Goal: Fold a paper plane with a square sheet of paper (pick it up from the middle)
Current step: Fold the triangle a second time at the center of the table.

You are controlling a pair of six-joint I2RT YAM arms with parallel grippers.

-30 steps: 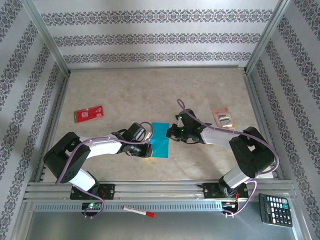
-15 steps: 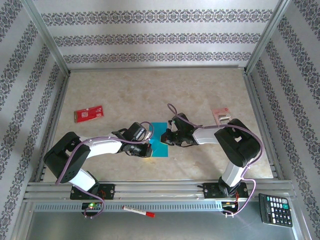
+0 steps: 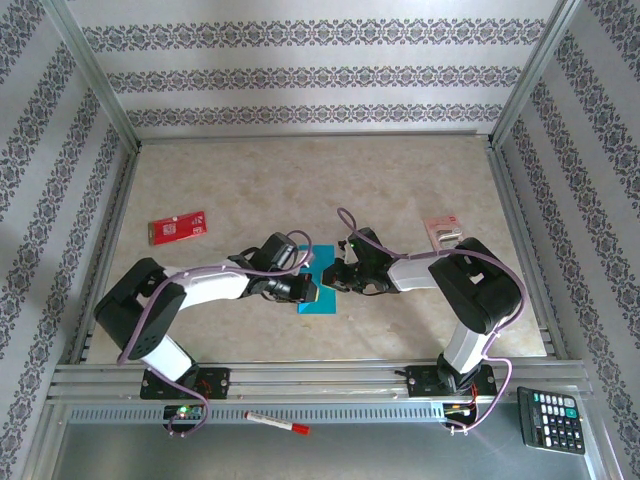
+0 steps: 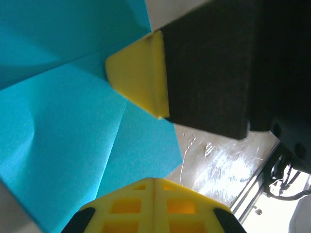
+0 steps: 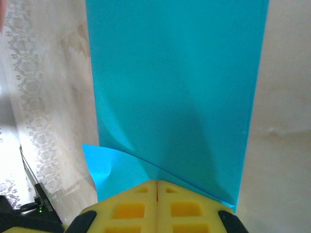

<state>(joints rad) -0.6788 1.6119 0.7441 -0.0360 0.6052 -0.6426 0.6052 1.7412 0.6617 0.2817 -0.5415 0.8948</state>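
Lying on the worktop (image 3: 420, 170) between the two end effectors, the square sheet of paper (image 3: 318, 292) is showing creases and one lifted corner. The left end effector (image 3: 303, 291) is pressing on the sheet's left part; its yellow fingers (image 4: 138, 77) are closed together over the paper. The right end effector (image 3: 335, 278) is touching the sheet's right edge; it is shut.

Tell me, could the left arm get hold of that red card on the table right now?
Probably, but not right now: the left gripper is down on the blue paper, while the red card lies apart on bare table with nothing between.
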